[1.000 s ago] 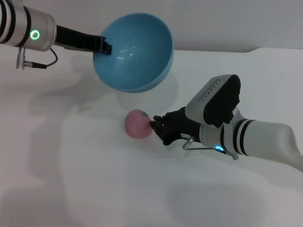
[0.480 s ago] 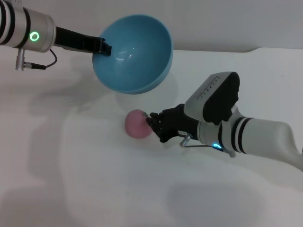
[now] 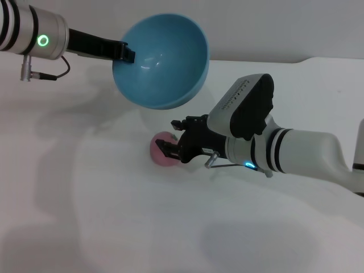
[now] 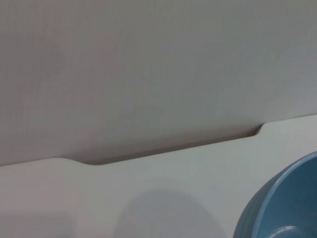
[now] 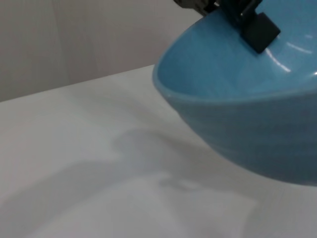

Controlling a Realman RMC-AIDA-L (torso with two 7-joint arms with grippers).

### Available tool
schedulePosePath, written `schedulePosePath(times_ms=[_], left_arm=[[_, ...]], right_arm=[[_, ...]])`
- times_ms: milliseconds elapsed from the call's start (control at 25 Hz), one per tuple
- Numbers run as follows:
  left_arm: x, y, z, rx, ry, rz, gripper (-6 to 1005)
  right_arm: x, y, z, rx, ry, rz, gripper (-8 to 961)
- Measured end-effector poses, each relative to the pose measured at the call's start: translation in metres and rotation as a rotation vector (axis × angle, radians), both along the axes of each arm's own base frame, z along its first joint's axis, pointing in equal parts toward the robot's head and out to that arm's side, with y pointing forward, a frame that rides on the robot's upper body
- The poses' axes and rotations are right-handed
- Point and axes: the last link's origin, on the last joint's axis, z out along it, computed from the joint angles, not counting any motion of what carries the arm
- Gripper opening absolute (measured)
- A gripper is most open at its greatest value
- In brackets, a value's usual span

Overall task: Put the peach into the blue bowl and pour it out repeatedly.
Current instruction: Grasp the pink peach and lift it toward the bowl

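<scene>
Over the peach (image 3: 161, 149), right gripper (image 3: 172, 144) reaches low.

You have a white table (image 3: 114, 216) filling most of the head view, its surface matte and marked by soft grey shadows. Behind it you see a pale wall (image 3: 273, 28). Along the table's far edge (image 4: 163, 148) a dark gap runs, stepping up toward the right side.
</scene>
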Motion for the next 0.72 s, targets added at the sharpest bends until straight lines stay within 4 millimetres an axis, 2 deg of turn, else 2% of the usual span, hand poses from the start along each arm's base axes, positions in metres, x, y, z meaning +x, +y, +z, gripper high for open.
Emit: schedulePosePath(times_ms=[320, 720], left_arm=[[0.0, 0.0034, 0.0012, 0.026, 0.001, -0.002, 0], [-0.0011, 0.0034, -0.0013, 0.035, -0.005, 0.001, 0]], right_arm=[[0.0049, -0.0022, -0.0036, -0.002, -0.049, -0.02, 591], [0.0097, -0.004, -0.0056, -0.006, -0.078, -0.052, 555]])
